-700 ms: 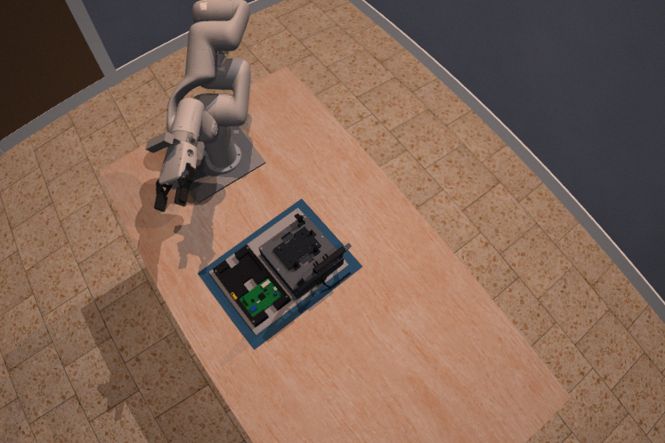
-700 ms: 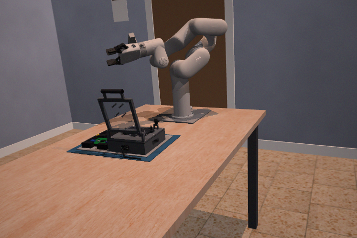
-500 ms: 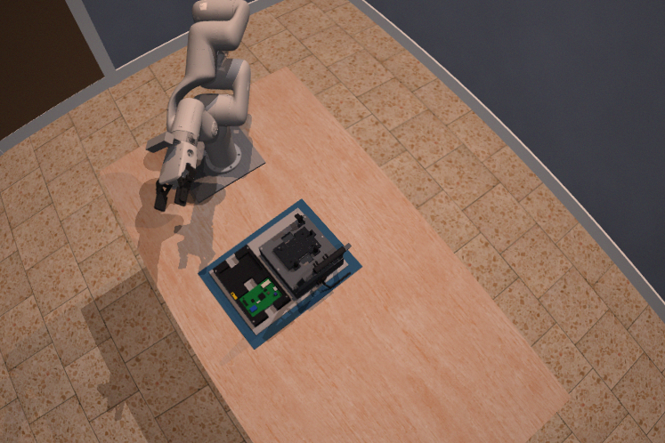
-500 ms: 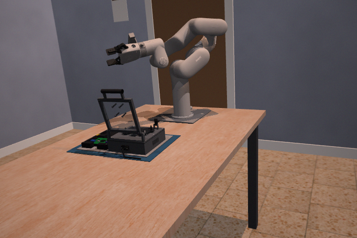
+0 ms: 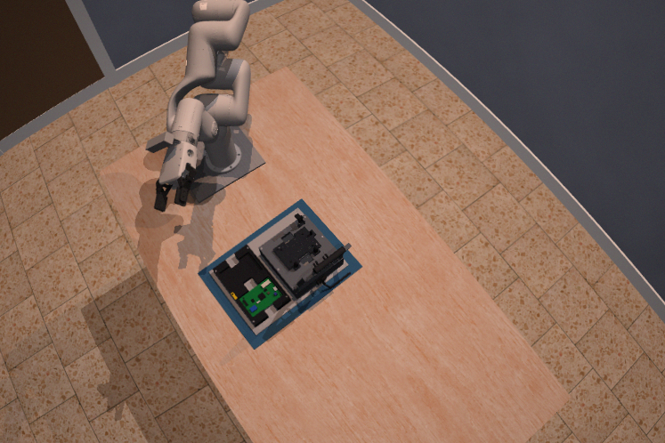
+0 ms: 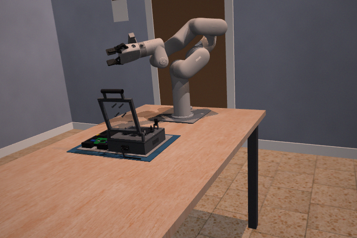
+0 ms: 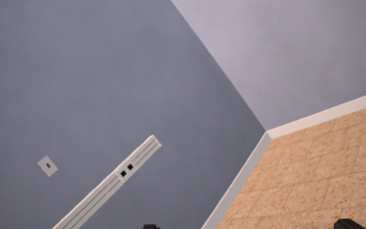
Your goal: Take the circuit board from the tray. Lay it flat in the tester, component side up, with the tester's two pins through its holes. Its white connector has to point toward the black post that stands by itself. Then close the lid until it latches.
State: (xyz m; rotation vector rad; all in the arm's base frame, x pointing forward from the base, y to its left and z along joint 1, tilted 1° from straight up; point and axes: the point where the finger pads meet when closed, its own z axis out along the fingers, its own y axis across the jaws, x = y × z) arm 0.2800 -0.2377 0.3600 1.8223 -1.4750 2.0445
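The green circuit board (image 5: 261,301) (image 6: 101,140) lies in the black tray (image 5: 237,271) (image 6: 87,144), at the tray's near end. The dark grey tester (image 5: 297,253) (image 6: 136,140) stands right beside the tray, with its framed lid (image 6: 118,113) raised upright; in the top view the lid (image 5: 327,263) shows edge-on. A lone black post (image 6: 156,123) stands on the tester's far end. My gripper (image 5: 170,197) (image 6: 110,56) is open and empty, high in the air near the arm's base, far from the tray. The wrist view shows only wall and floor.
Tray and tester rest on a grey plate on a blue mat (image 5: 255,341) (image 6: 160,148) on the wooden table (image 5: 395,324) (image 6: 100,190). The arm's base plate (image 5: 249,162) (image 6: 195,114) is bolted at the table's far end.
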